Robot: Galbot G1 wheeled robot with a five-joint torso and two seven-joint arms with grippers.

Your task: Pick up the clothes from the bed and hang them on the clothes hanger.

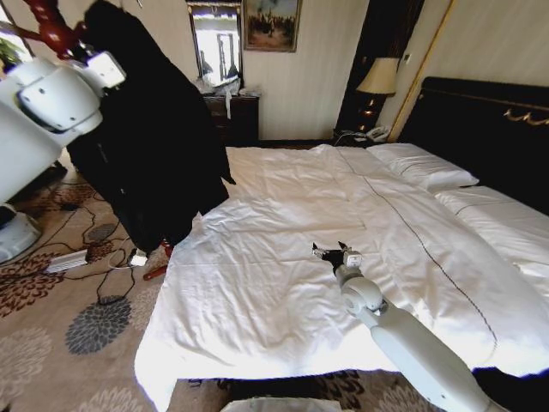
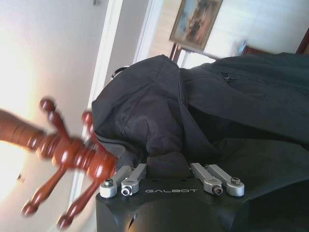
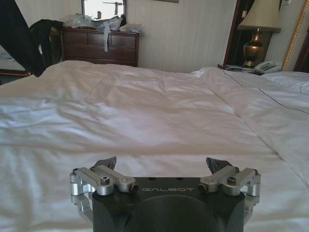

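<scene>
Right tool (image 1: 331, 251) over bed (image 1: 257, 283); clothes (image 1: 150, 137) hang vertically

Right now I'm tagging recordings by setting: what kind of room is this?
Most likely a hotel bedroom: a wide bed with white duvet, a bedside lamp and telephone.

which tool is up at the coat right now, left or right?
The left tool, raised with the large black soft-cloth coat in its grip beside the glossy red-brown wooden coat stand. The right tool hovers open over the white-duveted bed.
</scene>
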